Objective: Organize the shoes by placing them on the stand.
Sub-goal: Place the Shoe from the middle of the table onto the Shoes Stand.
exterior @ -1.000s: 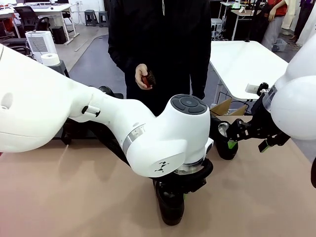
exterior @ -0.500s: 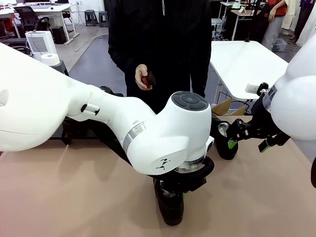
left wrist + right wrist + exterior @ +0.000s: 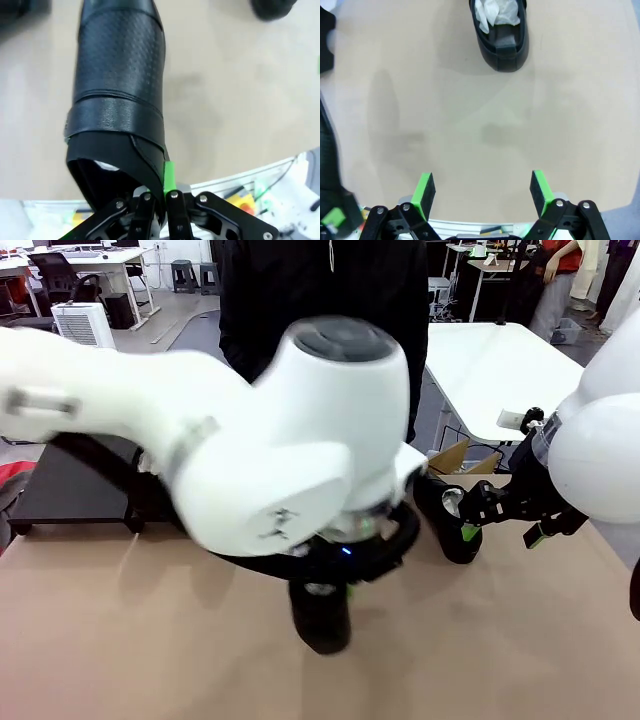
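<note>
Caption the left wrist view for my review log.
Left gripper pinches the rim of a perforated black dress shoe, beige tabletop beyond.

Left arm (image 3: 150,430): reaches across the middle, wrist turned downward, outline blurred. Left end effector (image 3: 162,189): fingers pinched together on the heel rim of a shoe (image 3: 120,80). Right arm (image 3: 600,430): at the right side. Right end effector (image 3: 483,186): fingers spread wide, holding nothing.

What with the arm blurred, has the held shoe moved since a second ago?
Yes: the held shoe has shifted picture-left, toward the stand.
</note>
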{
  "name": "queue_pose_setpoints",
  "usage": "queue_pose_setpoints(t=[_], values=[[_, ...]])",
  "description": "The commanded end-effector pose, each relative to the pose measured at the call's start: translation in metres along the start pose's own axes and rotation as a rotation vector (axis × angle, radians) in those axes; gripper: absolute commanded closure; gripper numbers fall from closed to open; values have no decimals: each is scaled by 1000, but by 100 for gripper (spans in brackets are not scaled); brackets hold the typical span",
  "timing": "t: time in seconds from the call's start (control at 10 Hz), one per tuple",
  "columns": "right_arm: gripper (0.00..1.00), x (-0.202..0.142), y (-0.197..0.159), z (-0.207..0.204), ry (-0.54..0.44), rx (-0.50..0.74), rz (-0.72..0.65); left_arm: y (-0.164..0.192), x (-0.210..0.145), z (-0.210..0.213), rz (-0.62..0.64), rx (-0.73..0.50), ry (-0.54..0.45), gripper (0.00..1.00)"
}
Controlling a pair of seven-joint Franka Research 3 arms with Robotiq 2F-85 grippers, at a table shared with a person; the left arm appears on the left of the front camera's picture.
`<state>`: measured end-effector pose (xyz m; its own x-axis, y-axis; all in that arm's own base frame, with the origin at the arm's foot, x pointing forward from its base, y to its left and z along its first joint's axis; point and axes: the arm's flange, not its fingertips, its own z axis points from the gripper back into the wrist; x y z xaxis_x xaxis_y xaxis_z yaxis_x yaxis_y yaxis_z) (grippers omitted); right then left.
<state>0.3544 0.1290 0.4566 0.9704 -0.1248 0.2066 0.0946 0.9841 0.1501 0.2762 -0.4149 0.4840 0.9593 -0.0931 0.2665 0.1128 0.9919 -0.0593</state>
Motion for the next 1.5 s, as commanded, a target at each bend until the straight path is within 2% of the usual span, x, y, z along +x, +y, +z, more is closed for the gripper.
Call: queue_pose_setpoints(t=[0.0,0.1,0.2,0.3,0.4,0.5,0.7,0.8,1.0,1.1,1.2,1.3,1.4], values=[[0,2,2,0,-13,11,-5,58,7,21,-136,1,-55,100],[0,2,2,0,-13,11,-5,80,12,37,-189,-20,-59,100],[0,2,2,0,-13,11,-5,98,17,51,19,88,-42,100],[0,2,2,0,-13,11,-5,52,11,32,-128,14,-65,100],[0,2,2,0,-13,11,-5,52,11,32,-128,14,-65,100],[0,2,2,0,-13,11,-5,85,18,45,-93,52,-67,100],[0,2,2,0,-13,11,-5,148,25,63,-25,216,-190,100],[0,2,2,0,-13,11,-5,193,30,79,-64,250,-241,100],[0,2,2,0,-13,11,-5,267,46,88,-81,324,-271,100],[0,2,2,0,-13,11,-5,300,54,86,-127,440,-282,100],[0,2,2,0,-13,11,-5,323,62,87,-167,440,-282,100],[0,2,2,0,-13,11,-5,302,49,90,-101,400,-240,100],[0,2,2,0,-13,11,-5,302,49,90,-101,400,-240,100]])
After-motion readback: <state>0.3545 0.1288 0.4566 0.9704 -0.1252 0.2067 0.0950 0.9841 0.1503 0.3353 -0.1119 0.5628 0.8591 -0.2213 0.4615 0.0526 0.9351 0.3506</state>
